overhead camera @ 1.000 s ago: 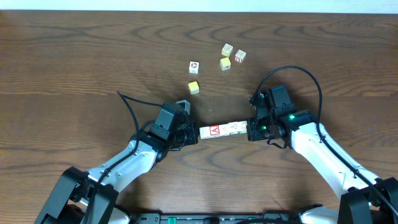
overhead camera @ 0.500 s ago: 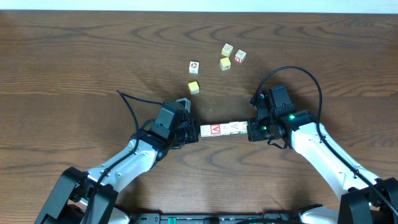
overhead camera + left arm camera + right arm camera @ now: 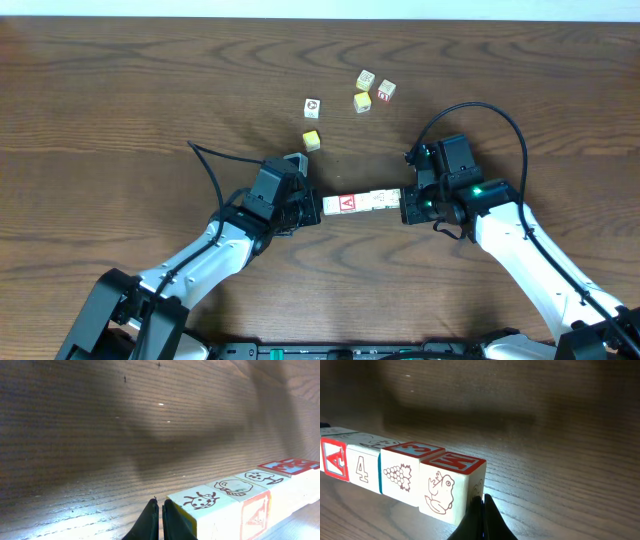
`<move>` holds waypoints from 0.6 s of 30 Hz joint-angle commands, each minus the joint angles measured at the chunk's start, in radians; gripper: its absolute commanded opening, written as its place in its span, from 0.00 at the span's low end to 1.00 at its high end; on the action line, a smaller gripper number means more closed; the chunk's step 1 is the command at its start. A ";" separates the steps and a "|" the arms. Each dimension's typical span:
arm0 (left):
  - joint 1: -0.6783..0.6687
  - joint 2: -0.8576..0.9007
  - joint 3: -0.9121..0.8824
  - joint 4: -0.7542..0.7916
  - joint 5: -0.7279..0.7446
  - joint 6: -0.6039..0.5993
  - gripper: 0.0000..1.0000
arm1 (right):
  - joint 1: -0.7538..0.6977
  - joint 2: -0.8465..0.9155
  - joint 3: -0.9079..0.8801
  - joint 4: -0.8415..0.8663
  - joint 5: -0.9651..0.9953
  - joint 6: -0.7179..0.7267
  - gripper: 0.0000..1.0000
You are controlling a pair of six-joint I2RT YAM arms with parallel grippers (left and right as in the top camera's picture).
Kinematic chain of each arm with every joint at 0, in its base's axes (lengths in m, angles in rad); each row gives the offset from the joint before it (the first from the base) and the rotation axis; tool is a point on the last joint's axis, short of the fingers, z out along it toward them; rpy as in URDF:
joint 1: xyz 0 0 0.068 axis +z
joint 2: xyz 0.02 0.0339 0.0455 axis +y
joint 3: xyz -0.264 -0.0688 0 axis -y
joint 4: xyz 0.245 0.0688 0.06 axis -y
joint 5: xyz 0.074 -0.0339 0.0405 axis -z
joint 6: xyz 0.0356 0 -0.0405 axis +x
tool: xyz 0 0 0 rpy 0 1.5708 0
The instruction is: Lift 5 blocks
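- Blocks (image 3: 362, 202): picture cubes set face to face in one straight row, running 9 o'clock to 3 o'clock, slightly below the centre of the table (image 3: 120, 90).
- Row position: spanned between the two grippers, one at each end.
- Left gripper (image 3: 316, 209): at the 9 o'clock end of the row; fingers pressed together with nothing between them; tips set against the outer face of the end cube.
- Ladybug block (image 3: 202, 501): end cube on the left side, touching the closed left fingers (image 3: 150, 521); cream faces, red-outlined picture on the side of the next cube.
- Right gripper (image 3: 406, 206): at the 3 o'clock end of the row; fingers likewise closed tight on nothing; tips butted against the end cube.
- Frog block (image 3: 440, 492): end cube on the right side, red-framed top, in contact with the right fingers (image 3: 479, 510); next along, a grapes cube, a numeral cube, then a red-faced cube.
- Height of row: whether clear of the table or resting on it cannot be told.
- Yellow cubes (image 3: 311, 140): one at 11 o'clock of the row, near the left gripper; second at 12 o'clock, farther up.
- Loose picture cubes (image 3: 312, 106): three, at 12 o'clock of the row, well apart from it, two just beside the upper yellow cube.
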 commanded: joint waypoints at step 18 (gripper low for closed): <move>-0.020 -0.028 0.061 0.023 0.108 -0.017 0.07 | 0.033 -0.010 0.027 0.005 -0.139 0.000 0.01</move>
